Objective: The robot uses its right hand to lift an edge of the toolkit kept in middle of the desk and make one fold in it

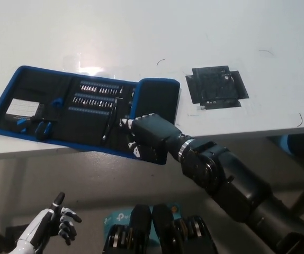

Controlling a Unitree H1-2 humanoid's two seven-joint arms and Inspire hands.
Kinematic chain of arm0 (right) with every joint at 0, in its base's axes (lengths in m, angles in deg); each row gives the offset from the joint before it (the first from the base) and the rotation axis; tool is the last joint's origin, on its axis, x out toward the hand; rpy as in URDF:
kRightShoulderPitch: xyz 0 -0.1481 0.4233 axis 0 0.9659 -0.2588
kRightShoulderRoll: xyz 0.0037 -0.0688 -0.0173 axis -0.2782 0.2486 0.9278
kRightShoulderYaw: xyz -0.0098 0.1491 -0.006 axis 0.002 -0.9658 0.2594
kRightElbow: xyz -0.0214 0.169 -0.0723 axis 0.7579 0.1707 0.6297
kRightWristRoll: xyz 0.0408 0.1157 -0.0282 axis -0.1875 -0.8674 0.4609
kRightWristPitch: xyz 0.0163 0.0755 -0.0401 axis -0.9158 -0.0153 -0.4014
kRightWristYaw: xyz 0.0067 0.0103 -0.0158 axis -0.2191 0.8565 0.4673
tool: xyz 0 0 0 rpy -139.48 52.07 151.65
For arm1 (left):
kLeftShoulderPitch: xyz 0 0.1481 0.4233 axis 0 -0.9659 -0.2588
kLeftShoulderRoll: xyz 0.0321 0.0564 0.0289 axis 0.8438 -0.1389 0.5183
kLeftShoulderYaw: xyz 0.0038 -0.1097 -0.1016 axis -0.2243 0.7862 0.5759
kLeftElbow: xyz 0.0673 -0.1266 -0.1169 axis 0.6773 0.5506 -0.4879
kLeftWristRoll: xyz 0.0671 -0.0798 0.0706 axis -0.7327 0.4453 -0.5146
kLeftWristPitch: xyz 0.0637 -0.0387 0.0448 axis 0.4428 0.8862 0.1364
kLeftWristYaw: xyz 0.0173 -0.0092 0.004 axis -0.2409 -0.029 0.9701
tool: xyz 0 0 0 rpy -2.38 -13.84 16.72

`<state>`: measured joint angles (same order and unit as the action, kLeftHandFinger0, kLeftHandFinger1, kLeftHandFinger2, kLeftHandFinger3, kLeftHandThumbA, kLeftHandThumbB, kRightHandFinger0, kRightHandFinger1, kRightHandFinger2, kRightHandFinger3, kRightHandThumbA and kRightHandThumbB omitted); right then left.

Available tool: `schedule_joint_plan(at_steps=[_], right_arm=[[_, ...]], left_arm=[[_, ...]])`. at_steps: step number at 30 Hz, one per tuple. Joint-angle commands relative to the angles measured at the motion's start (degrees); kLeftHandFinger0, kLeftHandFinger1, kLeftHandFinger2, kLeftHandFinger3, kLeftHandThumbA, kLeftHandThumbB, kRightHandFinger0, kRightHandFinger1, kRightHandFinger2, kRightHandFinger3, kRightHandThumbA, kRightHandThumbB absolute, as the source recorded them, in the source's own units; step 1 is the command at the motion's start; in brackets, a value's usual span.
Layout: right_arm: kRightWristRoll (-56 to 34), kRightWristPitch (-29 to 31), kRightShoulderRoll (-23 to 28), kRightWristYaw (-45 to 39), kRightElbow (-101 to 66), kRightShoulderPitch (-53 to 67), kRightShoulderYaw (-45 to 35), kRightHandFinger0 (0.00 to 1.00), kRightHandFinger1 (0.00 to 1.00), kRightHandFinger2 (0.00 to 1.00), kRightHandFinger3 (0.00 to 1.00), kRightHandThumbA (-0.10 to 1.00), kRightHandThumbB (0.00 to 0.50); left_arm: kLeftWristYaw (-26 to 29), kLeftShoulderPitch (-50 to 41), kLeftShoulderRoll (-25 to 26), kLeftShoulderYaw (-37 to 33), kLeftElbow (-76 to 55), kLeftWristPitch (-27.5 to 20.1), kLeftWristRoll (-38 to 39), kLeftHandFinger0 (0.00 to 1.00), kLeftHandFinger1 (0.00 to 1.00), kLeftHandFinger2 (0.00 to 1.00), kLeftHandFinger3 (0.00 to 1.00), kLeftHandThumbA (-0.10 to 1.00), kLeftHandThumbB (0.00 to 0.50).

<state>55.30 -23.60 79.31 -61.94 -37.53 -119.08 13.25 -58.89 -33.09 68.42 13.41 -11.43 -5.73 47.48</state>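
One toolkit (83, 108) lies unfolded and flat near the front edge of your white desk (141, 32), left of a black patch (217, 86). Your right hand (146, 136) covers its right flap; whether it grips, you cannot tell. Your left hand (56, 222) rests low, fingers apart, holding nothing.

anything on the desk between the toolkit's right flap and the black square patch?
Nothing. In the head view, the strip of white desk between the toolkit and the black patch is bare. The right hand sits lower, over the flap's near edge.
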Motion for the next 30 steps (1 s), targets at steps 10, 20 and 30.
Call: schedule_joint_plan(at_steps=[10, 20, 30], right_arm=[[-1.5, -8.4, -0.7, -13.2, -10.3, -0.6, -0.8, 1.00, 1.00, 1.00, 1.00, 0.62, 0.500], [-1.3, -11.4, -0.7, -15.2, -17.3, -0.6, -3.6, 1.00, 1.00, 1.00, 1.00, 0.59, 0.500], [-5.7, -16.4, 1.4, -19.8, -27.5, -2.2, -11.1, 1.00, 1.00, 1.00, 1.00, 0.58, 0.500]], left_arm=[[-1.0, 0.8, 1.3, -0.2, -0.9, -0.7, -0.2, 0.34, 0.32, 0.26, 0.36, 1.00, 0.500], [-0.6, -0.3, 0.9, -0.1, -0.2, -1.8, -0.5, 0.28, 0.29, 0.23, 0.35, 1.00, 0.500], [-0.3, -1.5, 0.6, 0.4, -0.4, -2.0, -0.2, 0.31, 0.32, 0.29, 0.40, 1.00, 0.500]])
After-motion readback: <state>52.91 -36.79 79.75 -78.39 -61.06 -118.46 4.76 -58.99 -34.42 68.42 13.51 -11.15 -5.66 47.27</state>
